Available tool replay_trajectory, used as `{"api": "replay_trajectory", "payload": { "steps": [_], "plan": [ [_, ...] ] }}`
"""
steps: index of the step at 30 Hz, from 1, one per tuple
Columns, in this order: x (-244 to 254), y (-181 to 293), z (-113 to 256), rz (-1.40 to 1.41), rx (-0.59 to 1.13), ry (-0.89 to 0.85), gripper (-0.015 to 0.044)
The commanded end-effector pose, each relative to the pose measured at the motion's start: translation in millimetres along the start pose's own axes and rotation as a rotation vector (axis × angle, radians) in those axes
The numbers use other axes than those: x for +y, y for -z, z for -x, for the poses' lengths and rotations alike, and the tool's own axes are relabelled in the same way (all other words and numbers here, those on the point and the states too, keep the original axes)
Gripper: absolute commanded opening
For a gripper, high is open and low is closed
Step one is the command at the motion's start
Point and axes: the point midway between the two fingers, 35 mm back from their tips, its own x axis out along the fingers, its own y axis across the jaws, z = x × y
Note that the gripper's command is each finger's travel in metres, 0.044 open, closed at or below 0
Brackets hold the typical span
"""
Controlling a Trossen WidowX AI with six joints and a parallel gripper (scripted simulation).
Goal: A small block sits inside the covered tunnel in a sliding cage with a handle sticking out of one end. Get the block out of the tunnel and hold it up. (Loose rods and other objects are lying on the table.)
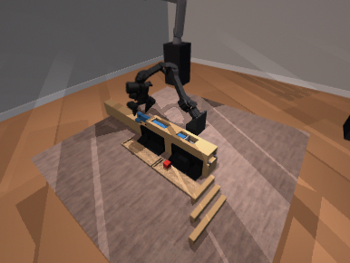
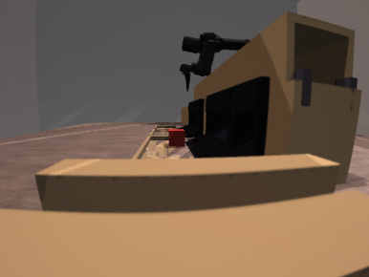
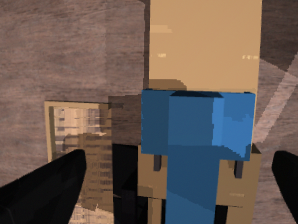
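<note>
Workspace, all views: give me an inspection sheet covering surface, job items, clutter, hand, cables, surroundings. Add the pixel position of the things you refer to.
Surface: mottled brown mat [image 1: 254,181], streaked with light and shadow.
Job items: tan tunnel [image 1: 206,147] [image 2: 282,62] on the mat; blue handle [image 1: 143,117] [image 3: 192,125] at one end; red block [image 1: 167,163] [image 2: 176,138] outside, beside the tunnel's dark openings.
Clutter: three tan rods [image 1: 208,218] beyond the tunnel's other end.
Hand: open [image 1: 141,108] [image 2: 186,78] [image 3: 179,165], nothing held, over the handle end.
Cables: nothing seen.
Surroundings: orange-brown floor [image 1: 27,227], grey walls [image 1: 68,59]; dark object [image 1: 346,128] at the top view's right edge, too cropped to identify.
</note>
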Motion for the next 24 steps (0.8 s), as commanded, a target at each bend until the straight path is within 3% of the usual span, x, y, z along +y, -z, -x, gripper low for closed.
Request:
{"api": "replay_trajectory", "payload": {
  "steps": [1, 17, 21, 24],
  "plan": [
    [-2.5, 1.0, -4.5, -0.001, 0.003, 0.000, 0.0440],
    [-7.5, 5.1, -29.1, -0.001, 0.000, -0.001, 0.0440],
    [-4.7, 5.1, -26.6, 0.002, 0.000, 0.002, 0.0335],
    [-4.7, 5.1, -26.6, 0.002, 0.000, 0.002, 0.0315]
  ]
}}
